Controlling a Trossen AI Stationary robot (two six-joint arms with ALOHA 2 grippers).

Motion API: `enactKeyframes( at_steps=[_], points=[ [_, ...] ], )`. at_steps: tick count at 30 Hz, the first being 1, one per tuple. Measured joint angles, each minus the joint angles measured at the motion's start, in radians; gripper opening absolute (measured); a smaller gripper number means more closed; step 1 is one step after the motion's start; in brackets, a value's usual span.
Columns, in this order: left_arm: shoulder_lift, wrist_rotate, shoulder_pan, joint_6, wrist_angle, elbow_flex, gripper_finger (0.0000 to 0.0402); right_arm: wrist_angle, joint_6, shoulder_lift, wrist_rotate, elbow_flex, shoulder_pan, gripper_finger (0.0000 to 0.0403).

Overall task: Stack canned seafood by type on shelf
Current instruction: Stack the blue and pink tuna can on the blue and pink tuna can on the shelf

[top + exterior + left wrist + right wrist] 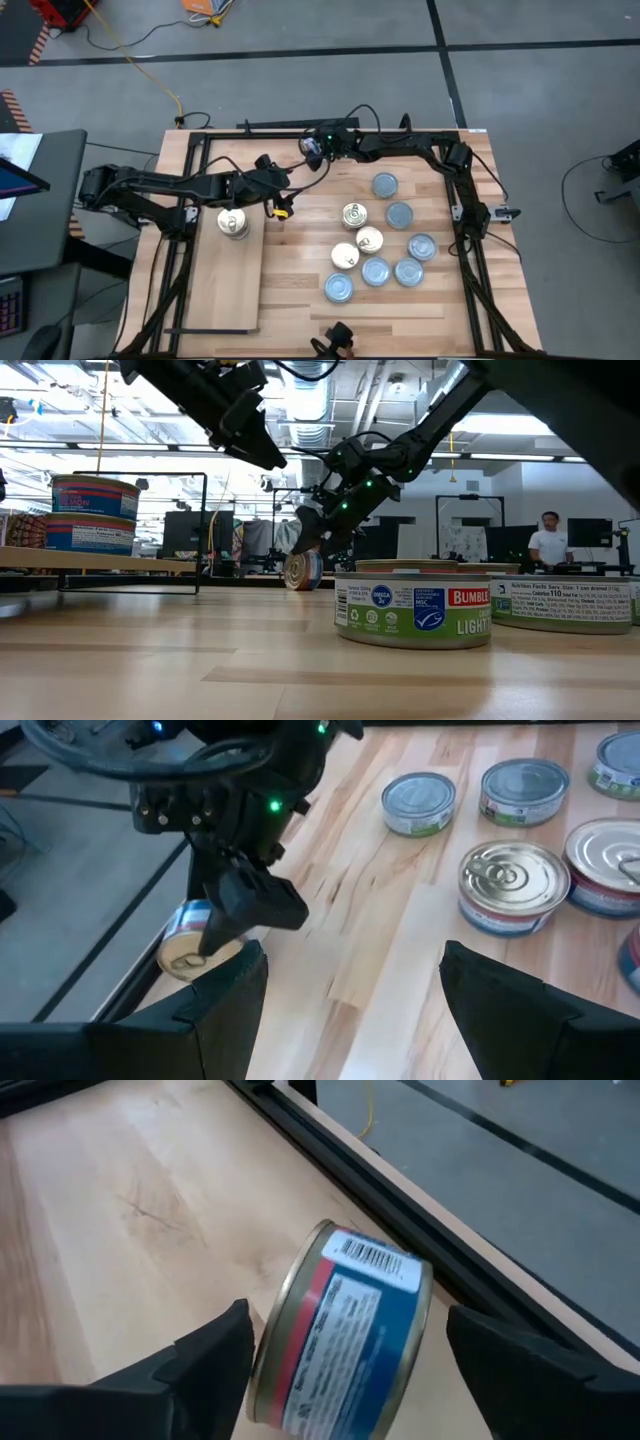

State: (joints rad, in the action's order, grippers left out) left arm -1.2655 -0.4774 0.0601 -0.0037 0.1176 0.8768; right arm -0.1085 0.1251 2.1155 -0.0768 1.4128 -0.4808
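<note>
While both dark arms reach over the slatted wooden tabletop [300, 300] in the high view, the left gripper [280, 207] hangs just beside a stack of gold-topped tins [232, 222] on the pale wooden shelf board [225, 290], jaws wide and empty. Nine round flat tins [375, 271] lie clustered well apart from that shelf.

Low view: the stack [94, 513] sits on the shelf.

Right wrist view: the right gripper [345, 1355] straddles a tipped blue-and-red tin [345, 1345], jaws wide, not touching it.
</note>
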Motion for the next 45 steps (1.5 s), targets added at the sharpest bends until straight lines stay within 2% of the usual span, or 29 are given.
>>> enactKeyframes(
  at_steps=[10,20,27,35,41,45],
  points=[
    [0.000,0.000,0.000,-0.013,0.025,0.000,0.0283,0.018,-0.044,0.000,0.033,0.000,-0.001,0.0290],
    [0.000,0.000,0.000,-0.012,0.028,0.000,0.0283,0.112,-0.059,0.000,0.035,0.000,-0.012,0.0256],
    [0.000,0.000,0.000,0.017,0.033,0.000,0.0283,0.200,-0.156,-0.013,0.142,0.000,-0.004,0.0213],
    [0.000,0.013,0.000,0.034,0.038,0.000,0.0283,0.340,-0.228,-0.039,0.160,0.002,0.026,0.0219],
    [-0.002,0.074,0.001,0.018,0.046,0.000,0.0283,0.519,-0.309,-0.108,0.259,-0.002,0.061,0.0206],
    [-0.014,0.082,0.002,-0.039,0.043,0.000,0.0283,0.546,-0.350,-0.180,0.284,-0.002,0.102,0.0210]
  ],
)
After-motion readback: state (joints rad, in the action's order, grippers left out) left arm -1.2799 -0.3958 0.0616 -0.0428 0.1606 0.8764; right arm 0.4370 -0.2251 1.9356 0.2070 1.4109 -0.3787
